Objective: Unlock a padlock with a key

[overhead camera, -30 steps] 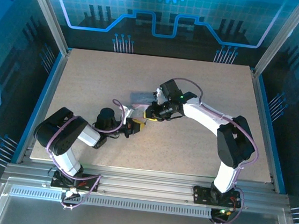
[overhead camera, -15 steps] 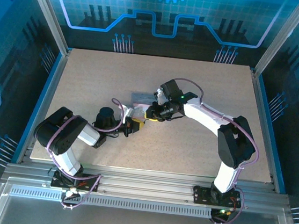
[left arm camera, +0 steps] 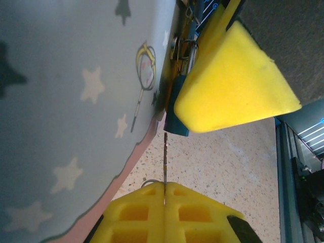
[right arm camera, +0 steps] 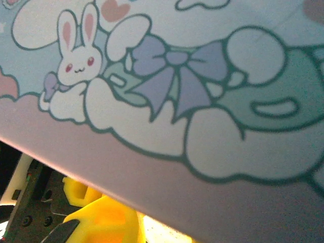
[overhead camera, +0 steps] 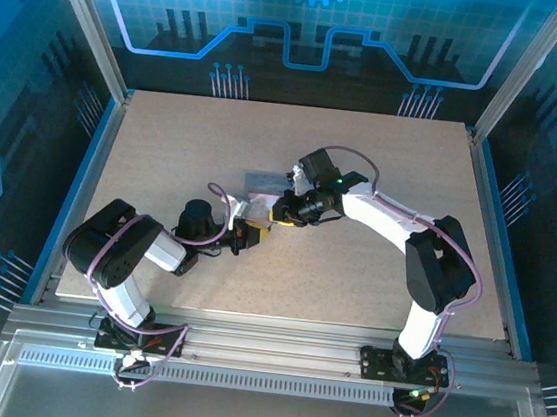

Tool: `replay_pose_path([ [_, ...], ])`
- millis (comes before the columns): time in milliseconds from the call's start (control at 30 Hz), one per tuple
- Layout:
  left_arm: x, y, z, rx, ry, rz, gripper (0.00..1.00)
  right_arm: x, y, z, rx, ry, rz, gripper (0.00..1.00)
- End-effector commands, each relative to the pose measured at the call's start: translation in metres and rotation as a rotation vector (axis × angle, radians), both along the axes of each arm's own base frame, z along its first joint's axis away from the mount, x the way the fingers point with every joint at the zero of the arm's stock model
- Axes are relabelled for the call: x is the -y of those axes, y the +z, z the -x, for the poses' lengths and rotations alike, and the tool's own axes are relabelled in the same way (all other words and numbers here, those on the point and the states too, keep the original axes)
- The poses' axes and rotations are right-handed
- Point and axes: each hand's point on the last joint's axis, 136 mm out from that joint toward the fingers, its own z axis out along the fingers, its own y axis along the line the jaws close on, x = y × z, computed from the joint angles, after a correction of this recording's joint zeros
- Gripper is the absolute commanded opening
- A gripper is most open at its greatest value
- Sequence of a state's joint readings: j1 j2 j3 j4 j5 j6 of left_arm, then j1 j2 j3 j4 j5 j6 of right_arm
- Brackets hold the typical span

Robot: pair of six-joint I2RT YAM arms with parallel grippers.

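Observation:
In the left wrist view my left gripper [left arm camera: 165,188] is shut on the key [left arm camera: 165,162], a thin dark blade standing up from between the yellow fingertips. Its tip ends just below the padlock [left arm camera: 175,109], a small dark teal block lying against the side of the tin [left arm camera: 76,101]. One yellow finger [left arm camera: 233,86] of the right gripper presses on the padlock's other side; its second finger is hidden. Seen from above, the left gripper [overhead camera: 248,233] and right gripper [overhead camera: 283,212] meet beside the tin [overhead camera: 263,183].
The tin's lid [right arm camera: 202,76], printed with a bunny and a bow, hangs close over the right wrist camera, with a yellow finger [right arm camera: 101,223] under its edge. Speckled tabletop [overhead camera: 351,277] spreads around the arms, ringed by a metal frame [overhead camera: 498,224].

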State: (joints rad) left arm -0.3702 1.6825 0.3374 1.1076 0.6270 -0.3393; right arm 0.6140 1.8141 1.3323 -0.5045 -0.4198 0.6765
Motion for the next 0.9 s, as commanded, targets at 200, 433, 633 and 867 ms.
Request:
replay_pose_path([
  [200, 0.0006, 0.0097, 0.0068, 0.036, -0.028, 0.035, 0.0, 0.0022, 0.0127, -0.0035, 0.042, 0.006, -0.033, 0.04],
  [433, -0.0009, 0.0055, 0.0106, 0.029, -0.027, 0.034, 0.0, 0.0005, 0.0164, -0.0029, 0.041, 0.009, -0.046, 0.04],
  [633, 0.0013, 0.0076, 0.0075, 0.038, -0.034, 0.045, 0.0, 0.0001, 0.0178, -0.001, 0.032, 0.01, -0.056, 0.04],
  [867, 0.0025, 0.0084, 0.0041, 0.044, -0.031, 0.056, 0.0, -0.0014, 0.0177, 0.0007, 0.024, 0.012, -0.061, 0.04],
])
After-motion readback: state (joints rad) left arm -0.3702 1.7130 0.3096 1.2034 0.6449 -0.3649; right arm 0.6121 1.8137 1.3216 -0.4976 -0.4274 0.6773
